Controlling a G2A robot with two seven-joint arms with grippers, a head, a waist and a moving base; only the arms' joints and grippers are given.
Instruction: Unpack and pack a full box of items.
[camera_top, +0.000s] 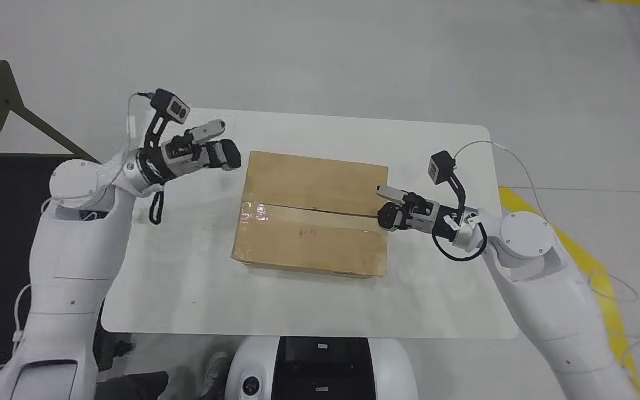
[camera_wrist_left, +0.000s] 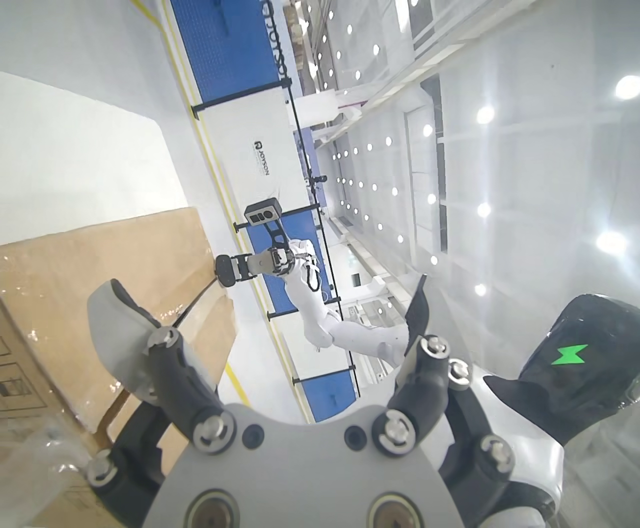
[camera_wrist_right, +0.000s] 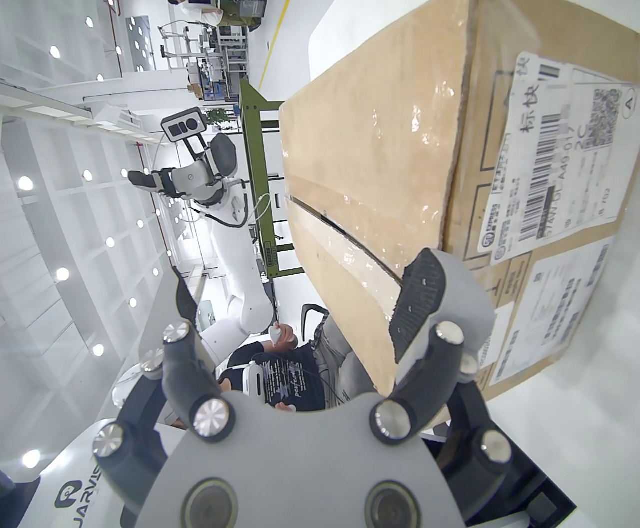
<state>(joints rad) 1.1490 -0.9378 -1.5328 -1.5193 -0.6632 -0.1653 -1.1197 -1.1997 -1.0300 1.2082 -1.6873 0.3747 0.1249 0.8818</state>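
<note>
Top view: I see the closed box mid-tabletop, left fingers near its corner, right fingers at its end. Left wrist: fingers spread beside the box. Right wrist: fingers spread, one at the box's seam.

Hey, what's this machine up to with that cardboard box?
A two-armed robot is working on a closed cardboard box that sits on a white table. The flaps are down and meet at a seam along the middle. The right pincer is open at one end of the box, right where that seam ends; whether it touches the cardboard is unclear. The left pincer is open too, near the opposite end, holding nothing. Nothing has been taken out yet.
</note>
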